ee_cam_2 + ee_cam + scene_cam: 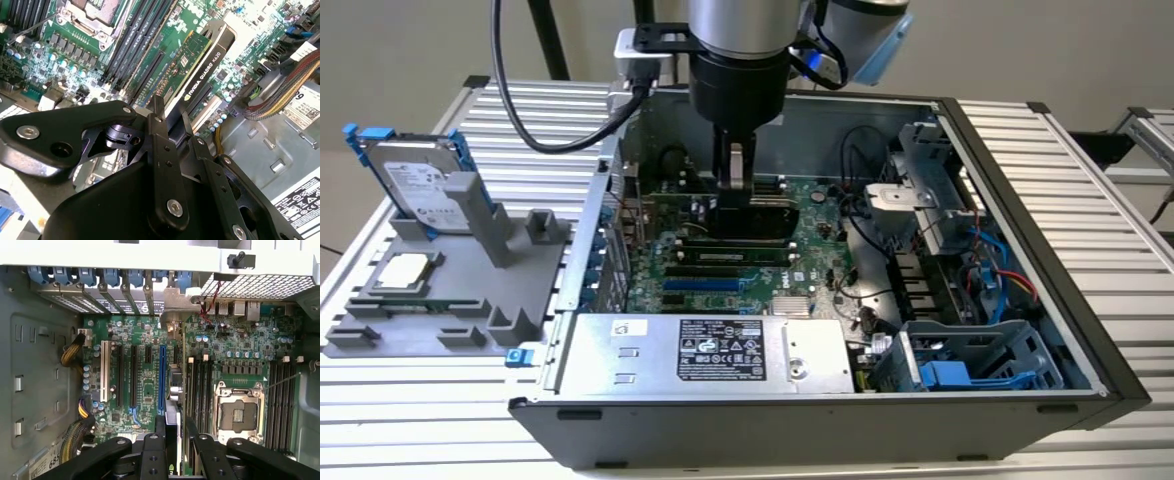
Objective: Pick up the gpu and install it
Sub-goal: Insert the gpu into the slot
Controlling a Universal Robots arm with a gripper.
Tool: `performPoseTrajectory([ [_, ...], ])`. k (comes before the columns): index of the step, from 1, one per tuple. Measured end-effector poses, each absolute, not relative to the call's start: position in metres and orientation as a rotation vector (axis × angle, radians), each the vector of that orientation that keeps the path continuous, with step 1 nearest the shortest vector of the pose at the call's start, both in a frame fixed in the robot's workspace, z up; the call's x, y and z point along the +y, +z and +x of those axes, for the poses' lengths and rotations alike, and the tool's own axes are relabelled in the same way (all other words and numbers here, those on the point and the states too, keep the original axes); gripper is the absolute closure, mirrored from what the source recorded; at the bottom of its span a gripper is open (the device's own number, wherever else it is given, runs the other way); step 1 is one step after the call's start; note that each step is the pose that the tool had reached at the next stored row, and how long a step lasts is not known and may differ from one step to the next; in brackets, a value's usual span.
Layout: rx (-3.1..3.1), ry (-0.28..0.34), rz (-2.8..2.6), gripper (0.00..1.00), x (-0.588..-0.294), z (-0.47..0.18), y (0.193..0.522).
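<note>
The gpu (755,216) stands on edge inside the open computer case, low over the green motherboard (720,285). My gripper (738,190) comes straight down from above and is shut on the card's upper edge. In the second wrist view the gpu (200,65) shows its green board side and black cooler rim, held between the black fingers (159,112). The first wrist view has the gpu (173,390) edge-on, running from my gripper (173,424) toward the rear slot brackets, right beside the long blue slot (161,375). Whether it sits in a slot I cannot tell.
A silver hard drive (420,185) and a CPU chip (403,270) rest on the grey stand at the exterior view's left. Inside the case are the power supply (720,350), a drive cage (974,360), cable bundles (280,95) and the empty CPU socket (240,412).
</note>
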State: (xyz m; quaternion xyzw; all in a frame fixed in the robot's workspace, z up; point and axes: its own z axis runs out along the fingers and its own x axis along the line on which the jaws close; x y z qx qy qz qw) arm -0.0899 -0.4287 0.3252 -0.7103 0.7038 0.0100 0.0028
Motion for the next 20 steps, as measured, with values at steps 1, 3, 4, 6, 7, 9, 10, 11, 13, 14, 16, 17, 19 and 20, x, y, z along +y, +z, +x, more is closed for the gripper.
performPoseTrajectory([
  [1, 2.208, 0.032, -2.227, 1.0, -0.4287, -0.0897, 0.3251],
  [3, 2.209, 0.031, -2.226, 1.0, -0.4286, -0.0894, 0.325],
  [4, 2.209, 0.031, -2.226, 1.0, -0.4287, -0.0894, 0.325],
  [6, 2.209, 0.031, -2.226, 1.0, -0.4286, -0.0893, 0.3249],
  [7, 2.209, 0.031, -2.226, 1.0, -0.4287, -0.0893, 0.3249],
  [9, 2.209, 0.031, -2.225, 1.0, -0.4286, -0.0893, 0.3249],
  [10, 2.209, 0.031, -2.225, 1.0, -0.4286, -0.0893, 0.3249],
  [11, 2.21, 0.031, -2.225, 1.0, -0.4286, -0.0893, 0.3248],
  [13, 2.209, 0.031, -2.225, 1.0, -0.4286, -0.0893, 0.3245],
  [14, 2.209, 0.031, -2.225, 1.0, -0.4287, -0.0893, 0.3244],
  [16, 2.209, 0.031, -2.225, 1.0, -0.4286, -0.0893, 0.324],
  [17, 2.209, 0.031, -2.225, 1.0, -0.4286, -0.0893, 0.3238],
  [19, 2.209, 0.031, -2.225, 1.0, -0.4286, -0.0893, 0.3234],
  [20, 2.209, 0.031, -2.225, 1.0, -0.4286, -0.0893, 0.3232],
])
